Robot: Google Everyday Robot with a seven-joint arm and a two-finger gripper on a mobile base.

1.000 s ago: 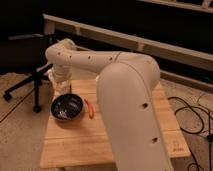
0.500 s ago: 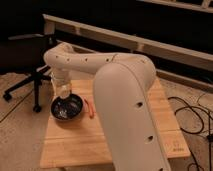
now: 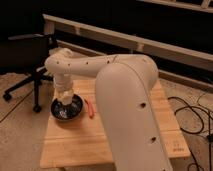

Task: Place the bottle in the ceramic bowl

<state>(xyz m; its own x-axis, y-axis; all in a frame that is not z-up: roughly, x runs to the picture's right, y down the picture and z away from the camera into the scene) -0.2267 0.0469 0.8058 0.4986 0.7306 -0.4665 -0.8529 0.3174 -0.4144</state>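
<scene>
The ceramic bowl [image 3: 68,108] is dark and round with a speckled inside, and sits at the left end of the wooden table [image 3: 125,140]. My gripper [image 3: 64,96] hangs straight down from the white arm, directly over the bowl and just above its inside. A whitish shape at the gripper's lower end may be the bottle. I cannot separate it from the gripper, so I cannot tell whether the bottle is held or lies in the bowl.
A thin orange object [image 3: 90,109] lies on the table just right of the bowl. My bulky white arm [image 3: 130,110] covers the table's middle. A black office chair [image 3: 30,55] stands to the left. Cables [image 3: 192,115] lie on the floor at right.
The gripper has come down over the bowl, from above its rim to just over its inside. The bowl and the orange object have not moved.
</scene>
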